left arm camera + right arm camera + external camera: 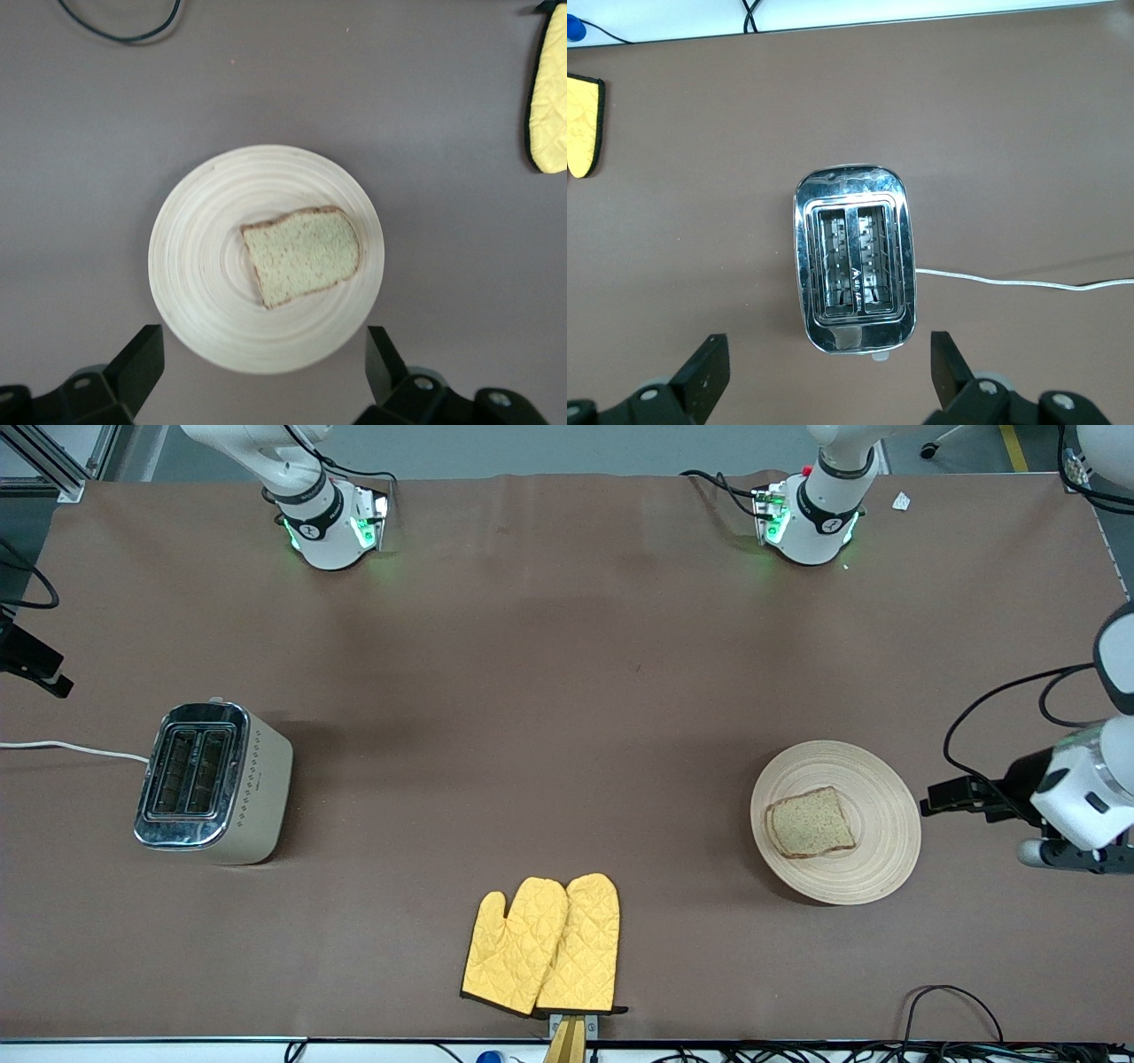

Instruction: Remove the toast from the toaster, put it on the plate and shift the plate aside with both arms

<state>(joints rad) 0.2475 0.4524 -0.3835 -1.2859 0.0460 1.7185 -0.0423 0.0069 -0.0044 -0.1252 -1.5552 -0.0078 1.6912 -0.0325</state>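
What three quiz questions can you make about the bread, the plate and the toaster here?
1. True or false: the toast lies on the plate.
2. How many slots of the toaster hold bread?
3. Which is nearest the front camera: A toaster, B plate, C oven mitts?

Key:
1. True.
2. None; both slots look empty.
3. C.
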